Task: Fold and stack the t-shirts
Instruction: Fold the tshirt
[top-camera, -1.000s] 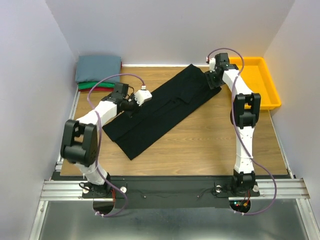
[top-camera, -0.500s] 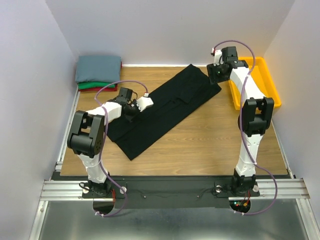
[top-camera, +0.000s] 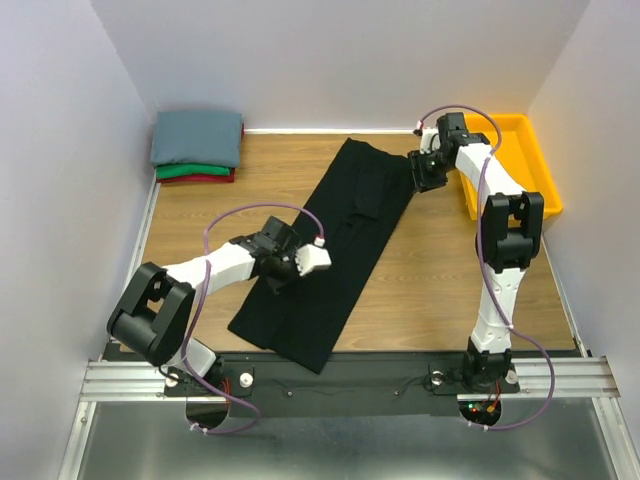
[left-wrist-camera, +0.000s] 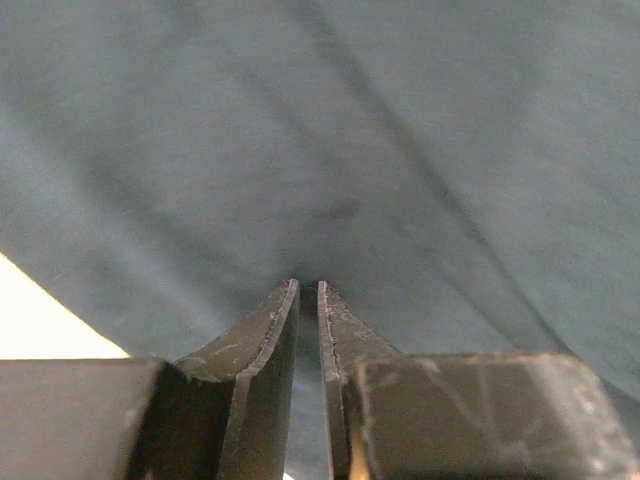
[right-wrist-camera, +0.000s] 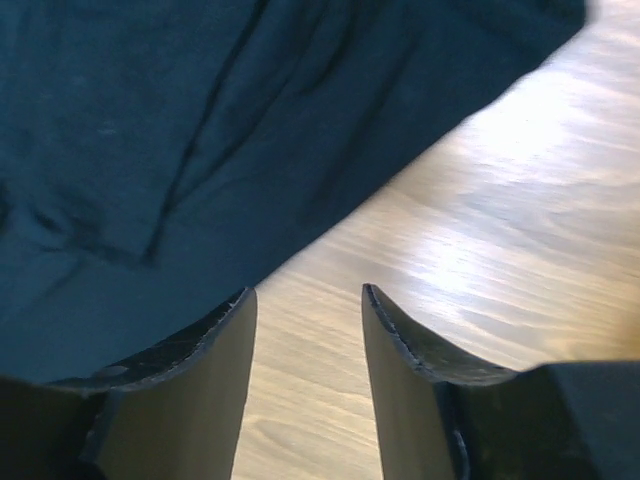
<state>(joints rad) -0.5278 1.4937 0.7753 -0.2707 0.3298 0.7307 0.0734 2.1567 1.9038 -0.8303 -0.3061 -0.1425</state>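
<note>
Plainly, the black t-shirt (top-camera: 340, 230) lay as a long strip on the table (top-camera: 440, 280), running from far middle to near left. We judged it soft, limp and light, best taken at an edge. Our left gripper (left-wrist-camera: 308, 287) pinched its cloth, jaws nearly together. Our right gripper (right-wrist-camera: 306, 290) hung at its far edge, jaws apart.

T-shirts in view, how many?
4. One black t-shirt spread on the table; grey-blue t-shirt, green t-shirt and red t-shirt folded in a stack at its far-left corner, grey-blue on top. More could hide inside the stack.
</note>
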